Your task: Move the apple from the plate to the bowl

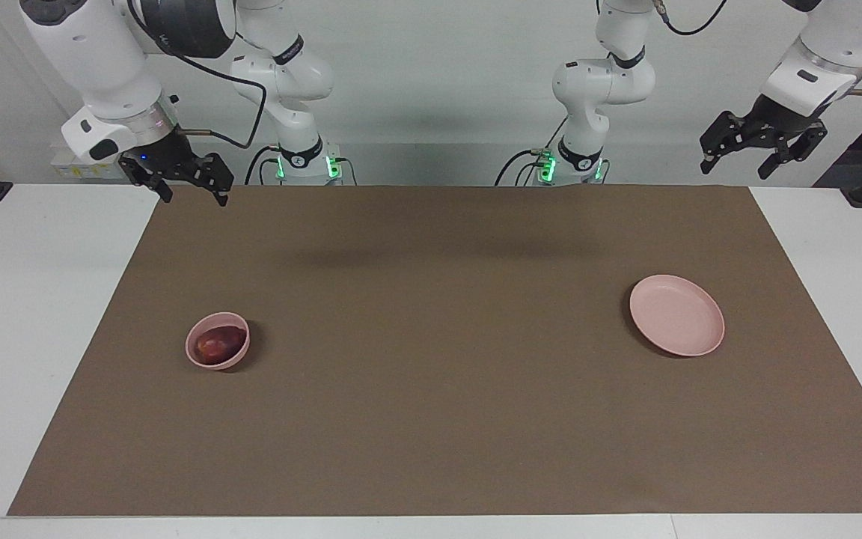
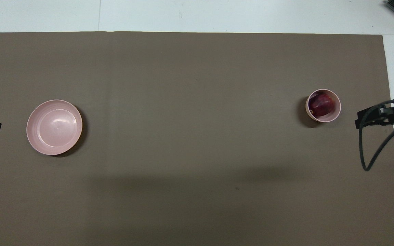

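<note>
1. Apple (image 1: pixel 215 345) lies inside the bowl (image 1: pixel 193 355), on the brown mat (image 1: pixel 431 389) toward the right arm's end of the counter (image 1: pixel 27 314), well apart from both sets of fingers
2. Plate (image 1: pixel 676 325) sits bare toward the left arm's end
3. Right gripper (image 1: pixel 185 187) hangs over the middle of its end of the mat, fingers spread, holding nothing
4. Left gripper (image 1: pixel 764 153) hangs raised off the mat's end, fingers spread, holding nothing

arms (image 1: pixel 281 60): white, black bands | bases: green lights | claws: black
</note>
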Controlling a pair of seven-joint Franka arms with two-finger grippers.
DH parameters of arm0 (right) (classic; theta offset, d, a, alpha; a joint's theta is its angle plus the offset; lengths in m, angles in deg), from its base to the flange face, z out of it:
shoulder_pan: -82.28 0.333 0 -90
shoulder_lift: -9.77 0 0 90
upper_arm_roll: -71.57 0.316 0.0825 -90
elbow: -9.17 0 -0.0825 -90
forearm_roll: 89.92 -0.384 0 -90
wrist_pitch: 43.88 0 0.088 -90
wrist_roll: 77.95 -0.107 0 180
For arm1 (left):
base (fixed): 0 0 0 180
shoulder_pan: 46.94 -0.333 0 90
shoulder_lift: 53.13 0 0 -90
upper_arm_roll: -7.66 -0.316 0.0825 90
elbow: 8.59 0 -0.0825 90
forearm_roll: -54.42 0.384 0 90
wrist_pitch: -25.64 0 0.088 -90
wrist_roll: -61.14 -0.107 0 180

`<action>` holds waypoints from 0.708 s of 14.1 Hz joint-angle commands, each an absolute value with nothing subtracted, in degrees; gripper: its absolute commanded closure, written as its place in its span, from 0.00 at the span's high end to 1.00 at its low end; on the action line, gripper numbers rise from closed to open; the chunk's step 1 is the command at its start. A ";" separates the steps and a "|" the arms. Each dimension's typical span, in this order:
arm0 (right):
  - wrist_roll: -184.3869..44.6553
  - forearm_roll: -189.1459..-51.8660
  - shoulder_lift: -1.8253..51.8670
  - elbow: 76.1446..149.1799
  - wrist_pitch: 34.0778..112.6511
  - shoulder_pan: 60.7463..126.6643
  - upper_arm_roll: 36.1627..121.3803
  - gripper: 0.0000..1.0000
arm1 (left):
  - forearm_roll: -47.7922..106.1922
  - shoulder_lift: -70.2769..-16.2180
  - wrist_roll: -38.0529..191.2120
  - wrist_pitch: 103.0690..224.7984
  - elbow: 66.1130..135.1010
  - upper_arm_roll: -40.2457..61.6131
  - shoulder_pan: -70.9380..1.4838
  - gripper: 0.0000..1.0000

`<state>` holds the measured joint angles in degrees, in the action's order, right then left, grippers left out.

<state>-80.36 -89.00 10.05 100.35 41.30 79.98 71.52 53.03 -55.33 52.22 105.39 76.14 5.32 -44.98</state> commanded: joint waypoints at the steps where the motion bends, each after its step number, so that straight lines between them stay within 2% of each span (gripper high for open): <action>1: -78.66 -88.96 10.82 98.73 41.28 79.82 70.87 1.00 | 53.37 -56.74 52.79 105.36 77.72 5.11 -44.57 1.00; 5: -78.04 -90.00 11.44 98.56 45.14 79.64 70.52 1.00 | 53.37 -56.74 52.79 105.36 77.72 5.11 -44.57 1.00; 10: -76.81 -89.83 11.35 98.65 46.20 79.82 70.52 1.00 | 53.37 -56.74 52.79 105.36 77.72 5.11 -44.57 1.00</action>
